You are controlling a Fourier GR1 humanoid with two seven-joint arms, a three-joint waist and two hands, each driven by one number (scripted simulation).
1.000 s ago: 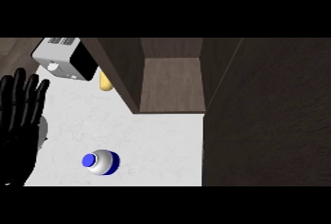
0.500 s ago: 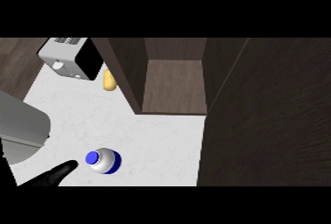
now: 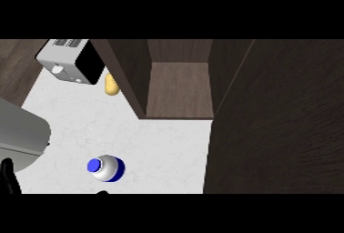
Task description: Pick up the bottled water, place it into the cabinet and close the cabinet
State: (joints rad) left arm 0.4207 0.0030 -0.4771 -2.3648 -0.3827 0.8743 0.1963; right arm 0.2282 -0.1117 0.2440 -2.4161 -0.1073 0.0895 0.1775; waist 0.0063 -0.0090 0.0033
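The bottled water point(image 3: 105, 169) stands upright on the white counter point(image 3: 154, 141), showing from above as a silver-white round body with a blue cap. The dark wooden cabinet point(image 3: 178, 86) is open behind it, with nothing on its brown shelf. Its door point(image 3: 282, 118) hangs open along the right side. A grey appliance point(image 3: 20, 132) comes in at the left edge. Only black fingertips of the left hand point(image 3: 7, 176) show, one at the lower left and one at the bottom edge, just below the bottle and not touching it. The right hand is out of sight.
A silver and black toaster point(image 3: 70, 61) sits at the back left of the counter. A yellow oblong object point(image 3: 111, 85) lies beside the cabinet's left wall. Dark wood flooring shows past the counter's left edge.
The left hand, held up open at the left edge a second ago, has swung down. Half a second ago it pointed at the bottle; now it is almost below the view. The bottle has not moved.
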